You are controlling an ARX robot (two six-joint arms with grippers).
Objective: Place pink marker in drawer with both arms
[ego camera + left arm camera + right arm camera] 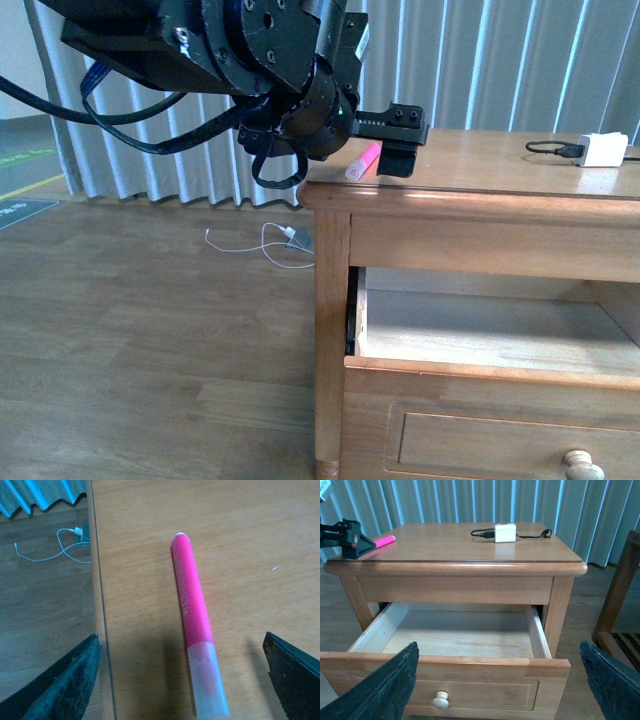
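The pink marker (192, 612) lies flat on the wooden tabletop near its left edge, pale cap end toward my left gripper; it also shows in the front view (364, 160) and the right wrist view (384, 541). My left gripper (182, 680) is open, hovering just above it, one finger on each side, not touching. In the front view the left gripper (400, 150) sits over the table's left corner. The drawer (445, 667) is pulled open with a pale, empty inside and a round knob (440, 700). My right gripper (497, 680) is open, in front of the drawer.
A white charger block (504, 532) with a black cable lies about halfway back on the tabletop, also in the front view (603, 150). A white cable (270, 240) lies on the floor left of the table. A wooden frame (620, 605) stands to the right.
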